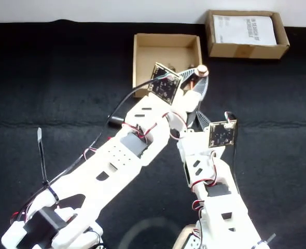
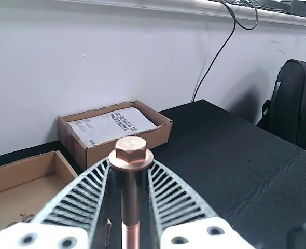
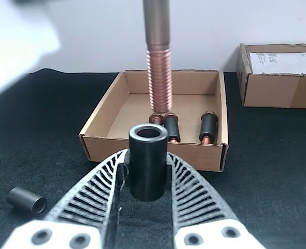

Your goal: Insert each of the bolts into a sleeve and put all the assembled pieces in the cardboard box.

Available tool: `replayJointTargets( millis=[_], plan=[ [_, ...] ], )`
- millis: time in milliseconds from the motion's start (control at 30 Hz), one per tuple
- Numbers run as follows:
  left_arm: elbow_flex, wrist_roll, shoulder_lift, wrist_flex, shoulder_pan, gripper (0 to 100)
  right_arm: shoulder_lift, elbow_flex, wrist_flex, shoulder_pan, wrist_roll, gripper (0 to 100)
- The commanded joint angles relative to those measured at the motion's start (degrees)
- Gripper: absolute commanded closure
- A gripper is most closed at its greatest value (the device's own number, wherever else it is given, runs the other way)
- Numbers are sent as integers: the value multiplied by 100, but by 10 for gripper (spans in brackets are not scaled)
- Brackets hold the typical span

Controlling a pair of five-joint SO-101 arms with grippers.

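Over the black surface (image 1: pixel 39 78), near the cardboard box (image 3: pixel 106 142), your left hand (image 2: pixel 130 167) clamps a bolt (image 2: pixel 130 150) and your right hand (image 3: pixel 148 158) clamps a sleeve (image 3: pixel 148 179). Insertion comes next: align, then lower.

A black cloth covers the surface (image 1: pixel 49 78), creased in long folds that run across its width. At the far edge, toward the right-hand corner, sits a shallow brown carton (image 1: pixel 246 51) with its top open. A white printed booklet (image 1: pixel 249 29) lies flat inside and fills most of its floor. Directly behind the far edge rises a plain white wall (image 2: pixel 116 57). A thin dark cable (image 2: pixel 215 57) hangs down the wall to the surface's far edge. Off to the side a black backpack (image 2: pixel 297 104) stands upright by the surface's edge; whether it rests on the cloth cannot be told.
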State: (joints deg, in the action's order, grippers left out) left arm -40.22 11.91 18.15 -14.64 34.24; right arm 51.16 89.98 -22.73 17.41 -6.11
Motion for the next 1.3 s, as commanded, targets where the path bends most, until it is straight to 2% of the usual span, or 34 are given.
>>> replayJointTargets(
  millis=[0,1033,1100,1267],
  plan=[
    [189,35,286,-114,119,992,119,-22,-66,31,-62,991],
    [-1033,26,295,-123,110,989,154,-31,-66,-154,-35,991],
    [-1165,26,286,-79,84,963,154,-31,-66,-154,-35,991],
    [-1323,26,295,826,75,781,154,-48,-66,-154,-35,991]
  ],
)
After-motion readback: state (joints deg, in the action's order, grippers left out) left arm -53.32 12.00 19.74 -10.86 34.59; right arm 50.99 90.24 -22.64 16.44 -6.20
